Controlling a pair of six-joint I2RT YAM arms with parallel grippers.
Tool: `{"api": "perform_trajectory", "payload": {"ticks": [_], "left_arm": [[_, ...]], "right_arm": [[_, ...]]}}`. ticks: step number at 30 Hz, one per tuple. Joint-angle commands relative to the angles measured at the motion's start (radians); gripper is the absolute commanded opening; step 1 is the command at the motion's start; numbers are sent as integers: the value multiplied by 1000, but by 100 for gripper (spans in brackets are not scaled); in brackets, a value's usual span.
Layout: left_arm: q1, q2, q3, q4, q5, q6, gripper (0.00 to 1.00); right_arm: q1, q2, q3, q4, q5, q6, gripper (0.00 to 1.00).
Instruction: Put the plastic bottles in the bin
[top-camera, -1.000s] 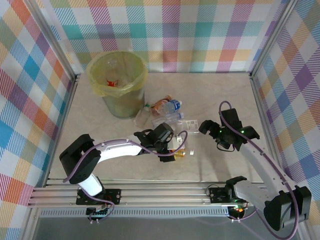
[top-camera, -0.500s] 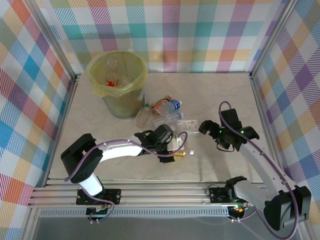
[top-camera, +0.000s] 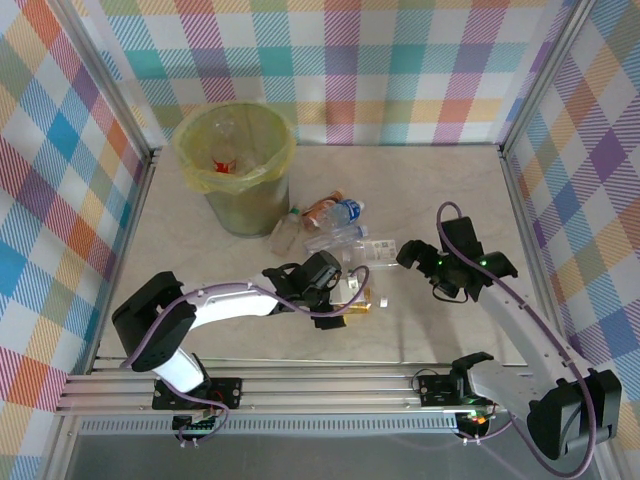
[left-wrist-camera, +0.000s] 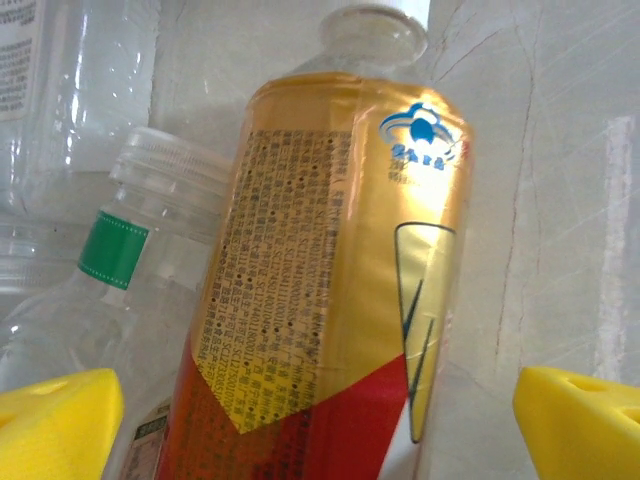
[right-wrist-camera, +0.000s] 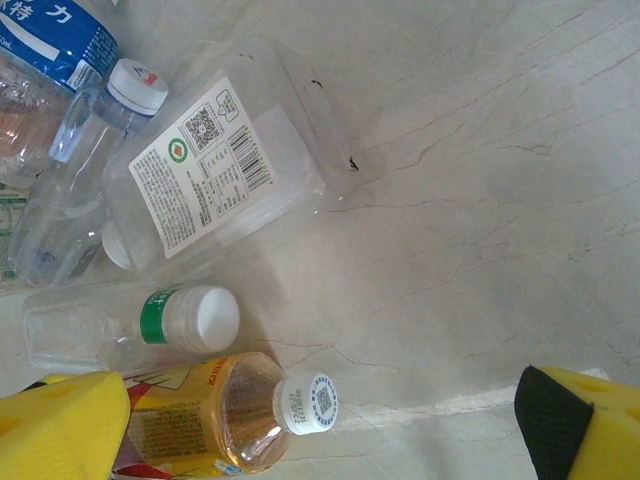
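Left gripper (left-wrist-camera: 320, 420): jaws wide open, astride the gold bottle (left-wrist-camera: 330, 250), just below centre of the overhead frame. Close across the labelled body, not the neck. A clear bottle (left-wrist-camera: 150, 190) touches its left side and may drag along. Bin (top-camera: 245, 205): upper left.

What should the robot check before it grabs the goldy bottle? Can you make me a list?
1. Left gripper open: ok.
2. Gold-and-red bottle between its yellow fingers: ok.
3. Fingers low enough to squeeze it: cannot tell.
4. Nothing else in the grab: not ok, a clear green-banded bottle lies right beside it, inside the fingers' span.
5. Right gripper out of the way: ok, it is open and apart from the left one.
6. Bin open with room inside: ok.
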Motion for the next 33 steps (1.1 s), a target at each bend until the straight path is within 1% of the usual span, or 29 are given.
{"api": "perform_trajectory", "payload": {"ticks": [1, 4, 9, 24, 30, 33], "left_arm": [[-14, -36, -9, -18, 39, -9, 100], [-21, -25, -6, -24, 48, -17, 100], [-23, 21, 9, -31, 20, -34, 100], [-65, 55, 31, -45, 75, -62, 98], [-66, 110, 66, -53, 37, -100, 93], [-66, 141, 94, -76, 25, -116, 87]], "right_arm": [[-4, 3, -2, 17, -15, -14, 100], [-4, 0, -4, 16, -13, -14, 100], [-4, -3, -11, 17, -12, -14, 100], [-4, 0, -16, 21, -11, -10, 100], [-4, -5, -18, 27, -13, -6, 100], [-4, -11, -17, 22, -7, -6, 100]]}}
